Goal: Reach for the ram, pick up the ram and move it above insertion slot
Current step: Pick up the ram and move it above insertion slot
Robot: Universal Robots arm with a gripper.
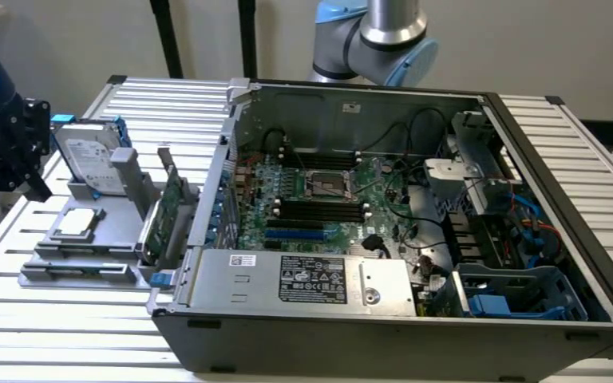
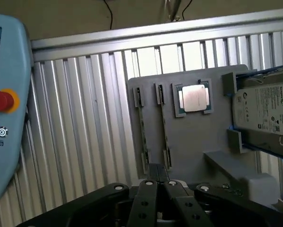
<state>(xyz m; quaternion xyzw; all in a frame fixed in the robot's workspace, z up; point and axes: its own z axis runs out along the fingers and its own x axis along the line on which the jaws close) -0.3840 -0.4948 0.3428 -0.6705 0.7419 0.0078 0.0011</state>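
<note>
Robot's a silver tube arm (image 1: 389, 28) with chunky light-blue joint caps, and the matte black gripper (image 2: 158, 168) has small shiny silver screw heads on its linkages.

Gripper (image 2: 158, 172): black with pale pins. Fixture plate (image 2: 188, 137) just ahead of it: plain grey. CPU (image 2: 194, 98) on the plate: silver lid, green rim. Hard drive (image 2: 261, 111): silver, white label, blue rails. Table (image 2: 84, 127): bare ribbed aluminium. Teach pendant (image 2: 6, 56): pale blue, red button on a yellow ring. Motherboard (image 1: 328, 199): green. Arm (image 1: 392, 28): silver with light-blue caps.
</note>
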